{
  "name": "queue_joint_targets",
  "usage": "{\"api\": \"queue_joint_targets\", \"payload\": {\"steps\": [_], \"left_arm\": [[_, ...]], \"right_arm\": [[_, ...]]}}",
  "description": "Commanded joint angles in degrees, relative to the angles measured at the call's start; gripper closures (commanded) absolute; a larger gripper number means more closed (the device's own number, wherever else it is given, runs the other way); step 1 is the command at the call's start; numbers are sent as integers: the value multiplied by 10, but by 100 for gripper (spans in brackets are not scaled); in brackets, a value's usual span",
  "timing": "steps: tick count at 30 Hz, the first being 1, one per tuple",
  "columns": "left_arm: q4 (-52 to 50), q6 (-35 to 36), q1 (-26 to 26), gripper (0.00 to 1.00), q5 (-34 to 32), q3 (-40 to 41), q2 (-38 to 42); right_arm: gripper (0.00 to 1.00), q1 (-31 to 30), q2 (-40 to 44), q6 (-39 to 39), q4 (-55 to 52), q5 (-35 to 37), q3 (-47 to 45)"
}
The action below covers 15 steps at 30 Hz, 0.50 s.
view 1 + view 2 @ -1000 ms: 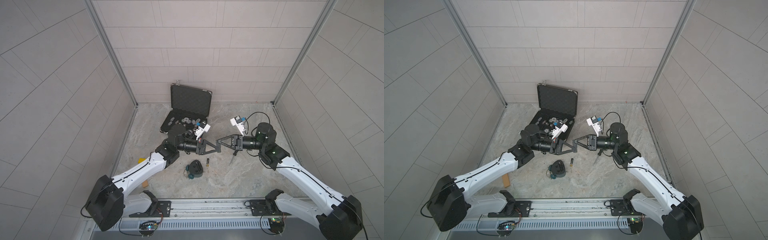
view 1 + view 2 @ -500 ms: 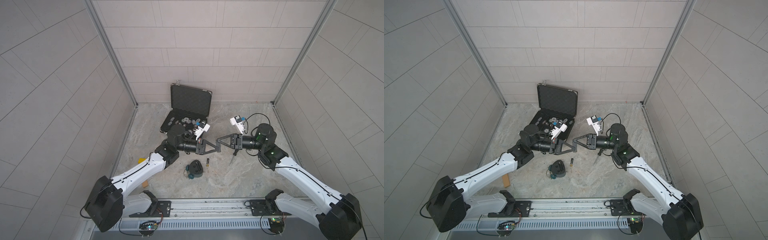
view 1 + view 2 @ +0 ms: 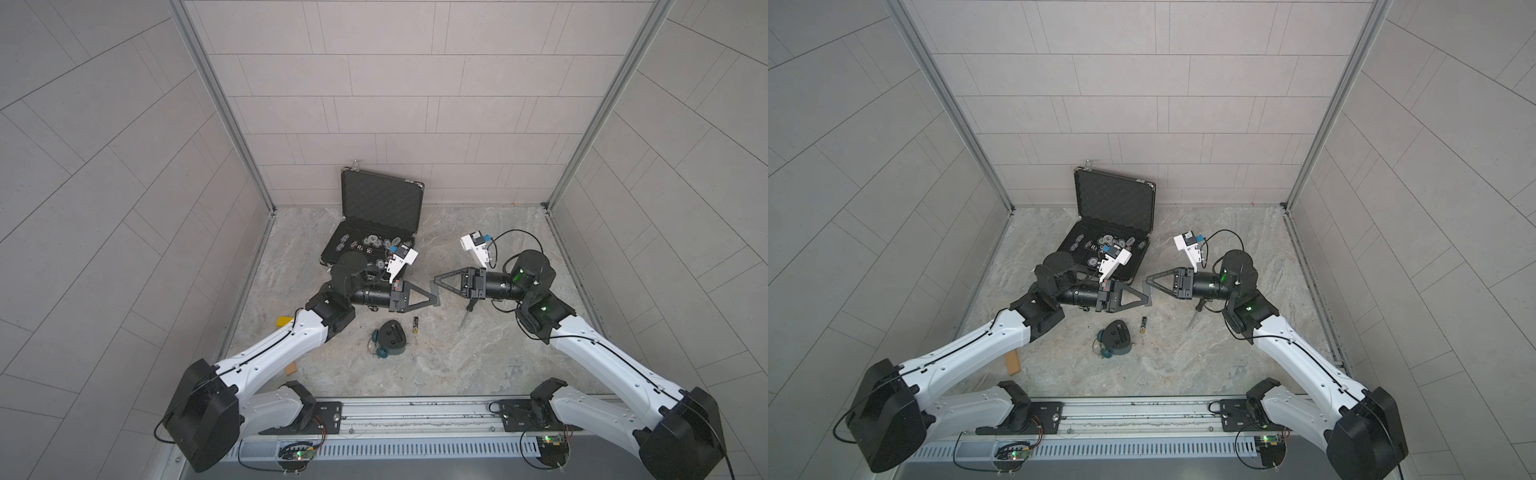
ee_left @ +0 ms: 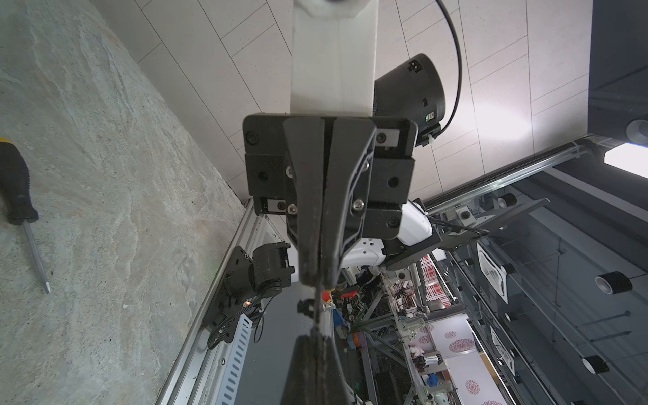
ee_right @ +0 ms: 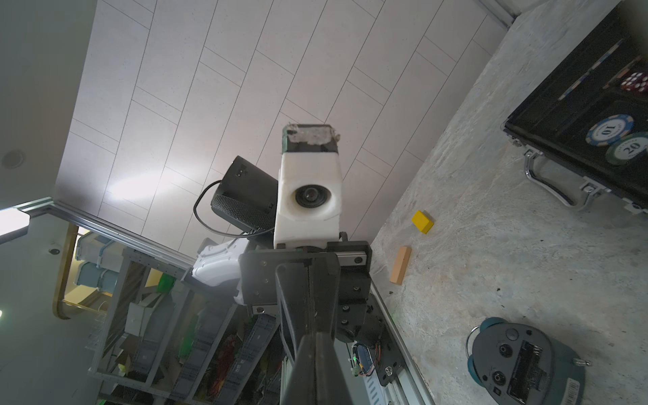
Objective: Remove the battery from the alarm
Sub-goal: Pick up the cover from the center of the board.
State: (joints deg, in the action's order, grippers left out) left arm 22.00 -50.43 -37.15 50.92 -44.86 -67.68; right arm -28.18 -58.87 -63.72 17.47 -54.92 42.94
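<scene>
The fingers of the right gripper (image 3: 437, 277), slightly parted a moment ago, are now pressed together, like those of the left gripper (image 3: 434, 300). The small black gold-ended cylindrical battery (image 3: 414, 324) is left on the marbled tabletop (image 3: 457, 365) just beside the face-down teal-blue alarm clock (image 3: 392, 338); removal is judged done.

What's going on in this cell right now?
A thin grey strip is held at the gripper tips. The small black battery with a gold end lies on the grey stone-patterned tabletop beside the teal-blue alarm clock, which lies face down; its battery bay looks open and empty. The left pincer and right pincer are both shut, held above the table, tips pointing at each other. A black-handled screwdriver lies on the table under the right arm.
</scene>
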Motion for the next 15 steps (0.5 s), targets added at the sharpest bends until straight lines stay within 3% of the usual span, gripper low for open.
{"api": "queue_joint_targets", "payload": {"steps": [1,5,9,12,15], "left_arm": [[-54,25,-1,93,-13,5,6],[-130,55,7,52,-55,15,33],[-199,62,33,38,-164,83,122],[-324,46,53,24,-318,132,216],[-384,0,61,12,-417,186,332]], "right_arm": [[100,-6,14,-7,42,1,4],[100,-4,17,6,29,14,0],[100,1,10,57,-16,23,-7],[100,-7,-12,122,-86,38,-6],[100,-50,-80,208,-126,68,6]]}}
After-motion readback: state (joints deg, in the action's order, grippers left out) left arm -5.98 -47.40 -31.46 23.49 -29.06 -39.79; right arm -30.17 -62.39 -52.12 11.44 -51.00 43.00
